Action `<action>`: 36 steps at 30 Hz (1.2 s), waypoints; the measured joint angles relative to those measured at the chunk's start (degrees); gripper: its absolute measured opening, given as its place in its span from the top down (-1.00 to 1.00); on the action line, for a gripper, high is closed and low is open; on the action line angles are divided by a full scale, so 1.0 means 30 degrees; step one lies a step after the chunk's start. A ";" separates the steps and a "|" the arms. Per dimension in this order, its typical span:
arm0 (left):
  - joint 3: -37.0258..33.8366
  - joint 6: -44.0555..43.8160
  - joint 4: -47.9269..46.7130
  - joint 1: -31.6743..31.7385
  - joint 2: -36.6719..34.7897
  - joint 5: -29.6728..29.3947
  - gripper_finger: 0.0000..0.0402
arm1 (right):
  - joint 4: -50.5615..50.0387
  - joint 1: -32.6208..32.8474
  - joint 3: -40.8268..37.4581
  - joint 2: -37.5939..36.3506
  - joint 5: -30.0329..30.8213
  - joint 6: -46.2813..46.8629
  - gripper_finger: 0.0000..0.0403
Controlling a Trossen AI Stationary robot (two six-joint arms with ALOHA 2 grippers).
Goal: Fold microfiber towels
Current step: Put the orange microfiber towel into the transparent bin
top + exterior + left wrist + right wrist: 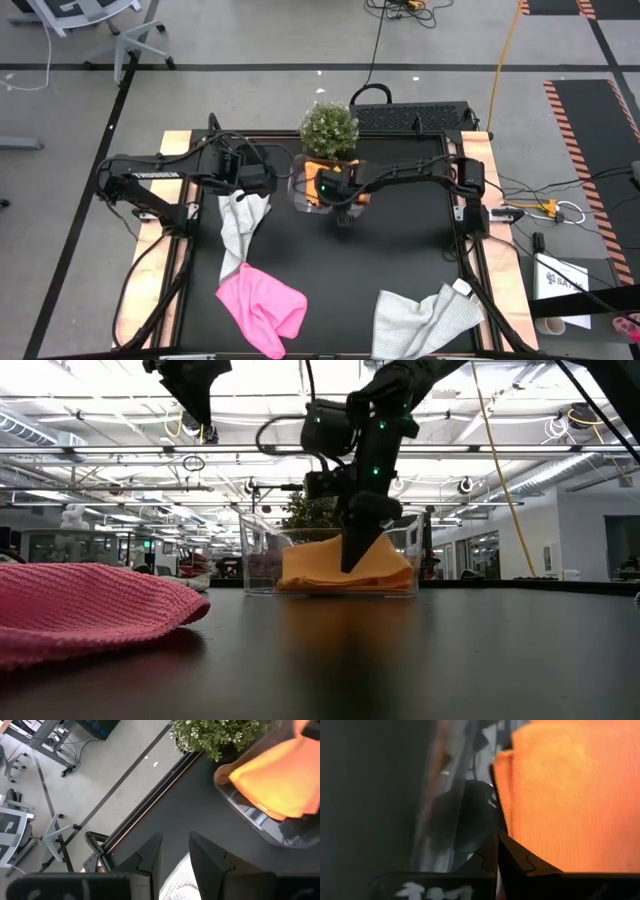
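My left gripper is at the table's far left, part open above a light grey towel that stretches toward the near edge. A pink towel lies crumpled near the front, and another grey towel lies at the front right. An orange towel lies folded in the clear tub at the far middle. My right gripper is shut and points steeply down at the tub's near side, beside the orange towel's edge. My left gripper has nothing between its two fingers, which slant down from the left. The grey towel lies on the table below them. My right gripper's shut fingertips stand by the orange towel and the tub's wall; whether they touch either, I cannot tell.
A small potted plant stands just behind the tub. The black mat has room between the pink towel and the front-right grey towel. Wooden rails edge the table on both sides.
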 joint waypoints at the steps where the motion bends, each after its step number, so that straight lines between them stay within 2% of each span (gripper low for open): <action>1: 0.0000 -0.0007 0.0000 0.0000 0.0000 0.0003 0.52 | 0.0011 0.0308 0.0000 -0.0005 -0.0002 0.0023 1.00; 5: 0.0000 -0.0057 0.0000 -0.0048 0.0000 0.0160 0.52 | -0.0129 0.1210 0.0000 -0.0006 0.0106 -0.0131 1.00; 11: 0.0000 -0.0066 0.0022 -0.0397 0.0007 0.0197 0.52 | -0.0281 0.1394 -0.0015 -0.0244 0.1913 -0.1061 1.00; 17: 0.0000 -0.0153 0.0036 -0.0619 0.0007 0.0197 0.52 | -0.0249 0.1366 -0.0015 -0.0685 0.6041 -0.4196 1.00; 23: 0.0000 -0.0454 0.0036 -0.0619 0.0007 0.0189 0.52 | -0.0281 0.1125 0.0000 -0.0411 0.5265 -0.4741 1.00; 27: 0.0000 -0.0555 0.0115 -0.0619 0.0007 0.0189 0.52 | -0.0383 0.1041 -0.0001 -0.0485 0.5103 -0.3447 1.00; 31: -0.0011 0.0357 0.0745 -0.0497 0.0011 0.0193 0.52 | -0.0154 0.1368 0.0273 -0.2511 0.5125 -0.1911 1.00; 36: -0.0604 0.3086 0.4545 -0.0158 0.0196 0.1318 0.52 | -0.0212 0.0989 -0.0075 -0.5141 0.5096 -0.0435 1.00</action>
